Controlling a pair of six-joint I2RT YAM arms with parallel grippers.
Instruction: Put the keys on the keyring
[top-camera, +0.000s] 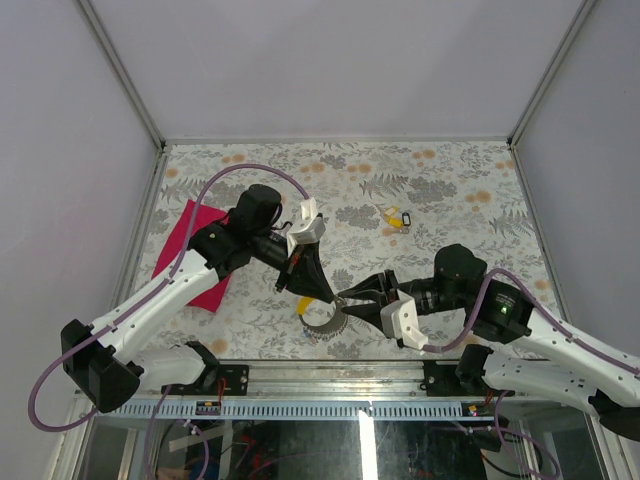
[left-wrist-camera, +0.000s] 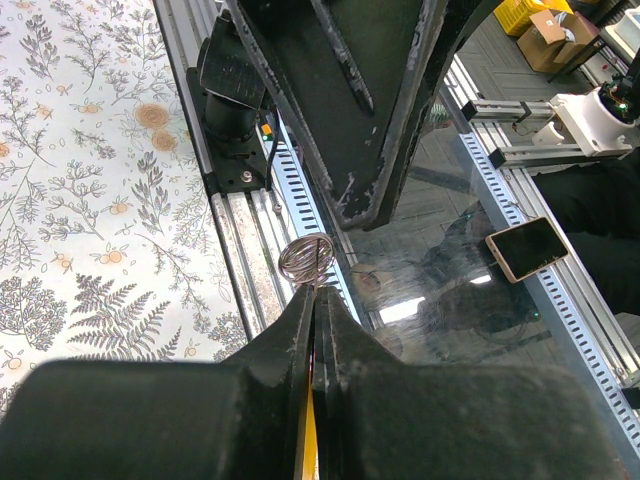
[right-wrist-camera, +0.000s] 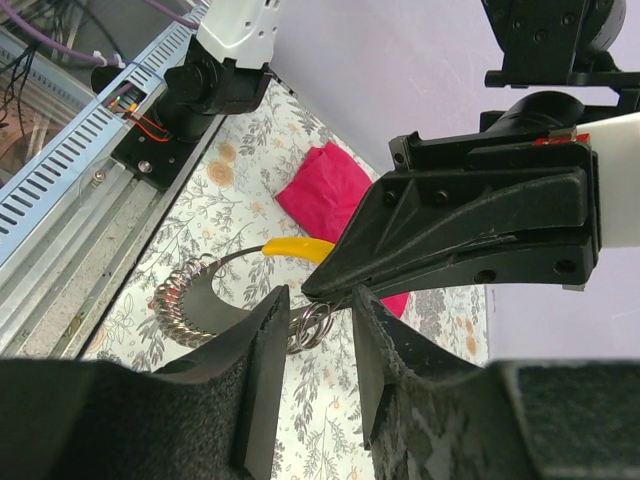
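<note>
My left pincer (top-camera: 333, 297) pinched the keyring (left-wrist-camera: 305, 258) tight, centre frame, steadying it | my right pincer (right-wrist-camera: 320, 300) spread astride it, ready to help | keys (top-camera: 395, 215) lay upper right on the tabletop (top-camera: 450, 190)

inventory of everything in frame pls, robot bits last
keys: small cluster, count unclear, yellow and blue caps showing, far centre-right of the table
keyring: 1, grey wire, in the air, pinched at the left gripper's tip
ribbed crescent: 1, grey-black with a yellow tab, in the air at the left gripper's tip
cloth: 1, pink, left side, partly under the left arm
table: 1, floral-print cover
phone: 1, dark screen, off the table, past the rail
left gripper: 1, black, shut on the keyring
right gripper: 1, black, open, one finger on each side of the keyring
</note>
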